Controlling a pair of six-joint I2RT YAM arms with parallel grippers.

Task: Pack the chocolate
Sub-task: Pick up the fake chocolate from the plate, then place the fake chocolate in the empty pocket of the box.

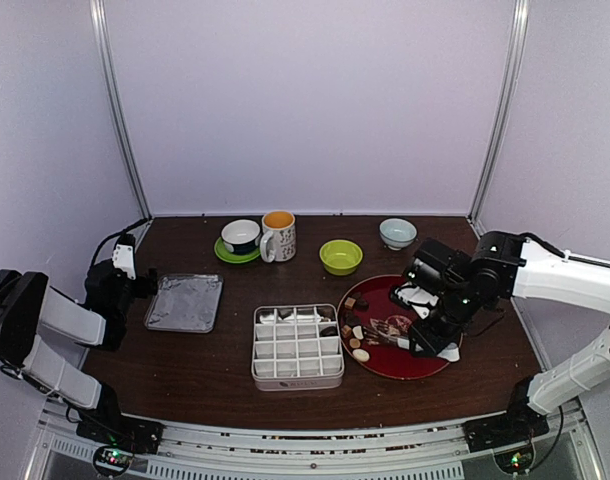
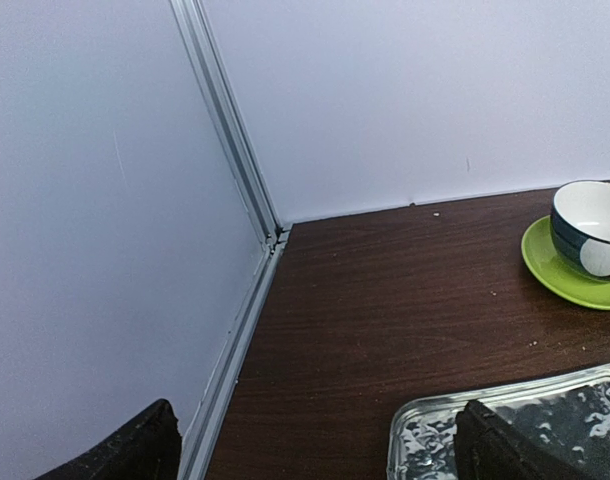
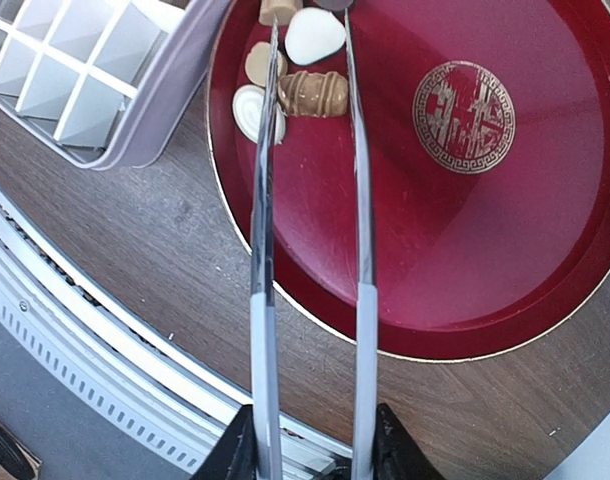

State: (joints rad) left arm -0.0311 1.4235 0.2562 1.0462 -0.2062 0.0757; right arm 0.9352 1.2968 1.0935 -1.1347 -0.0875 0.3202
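The chocolate (image 1: 356, 340) lies as small brown, dark and cream pieces on the left side of a red plate (image 1: 420, 360). In the right wrist view I see a white piece (image 3: 314, 35), a brown barrel-shaped piece (image 3: 313, 93) and a cream round one (image 3: 247, 105) on the red plate (image 3: 465, 220). My right gripper (image 1: 425, 335) (image 3: 310, 455) is shut on metal tongs (image 3: 363, 200). The tong arms are spread, with the white and brown pieces between them. A white divided box (image 1: 297, 346) (image 3: 85, 70) stands left of the plate. My left gripper (image 1: 135, 285) (image 2: 320, 455) is open and empty.
A foil tray (image 1: 185, 302) (image 2: 545, 420) lies by the left gripper. At the back stand a cup on a green saucer (image 1: 241, 238) (image 2: 590, 230), a mug (image 1: 278, 235), a green bowl (image 1: 341, 256) and a pale bowl (image 1: 397, 232). Walls close in the left, back and right sides.
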